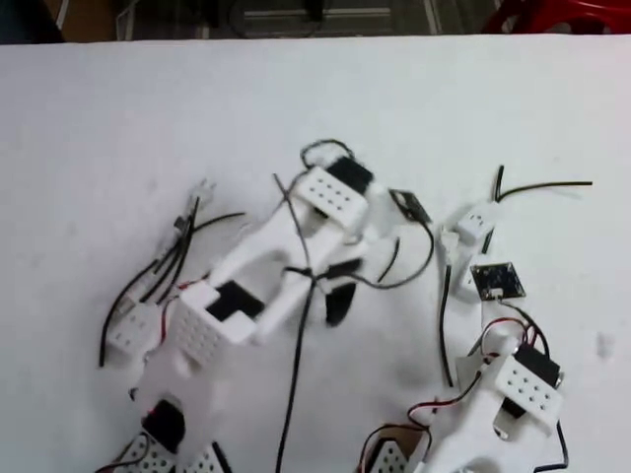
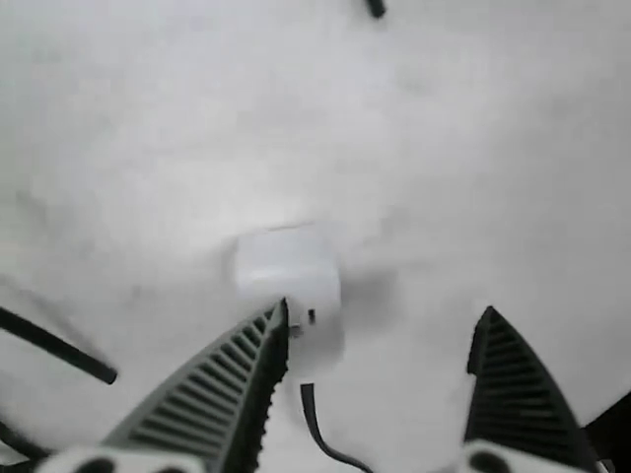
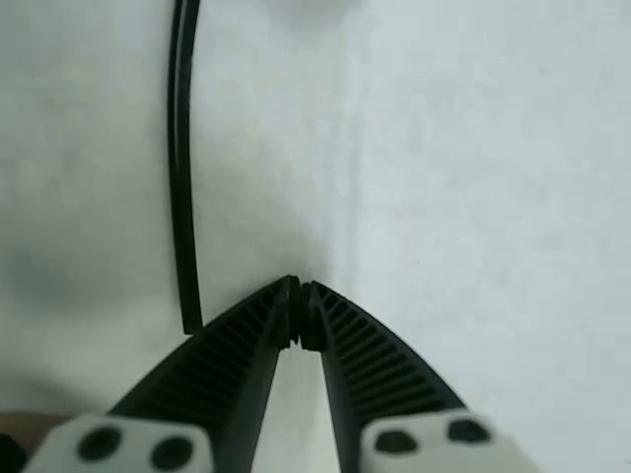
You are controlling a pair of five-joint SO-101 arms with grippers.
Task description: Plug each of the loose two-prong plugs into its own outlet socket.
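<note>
My left gripper [image 2: 385,313] is open and hangs just over the table, with a small white plug block [image 2: 288,268] lying off the tip of one finger; a short black wire [image 2: 320,434] curls beneath it. In the high view this gripper [image 1: 335,294] is at the table's centre. A white plug [image 1: 477,221] with a black cord lies to the right, next to the right arm's small dark camera board [image 1: 496,281]. Another white plug [image 1: 133,327] with black wires lies at the left. My right gripper [image 3: 299,288] is shut on nothing, beside a black wire [image 3: 181,168].
A second small dark board [image 1: 409,205] is the left arm's wrist camera. Loose black and red wires [image 1: 296,365] cross the middle and front of the table. The right arm [image 1: 523,389] sits low at the front right. The table's far end is bare white.
</note>
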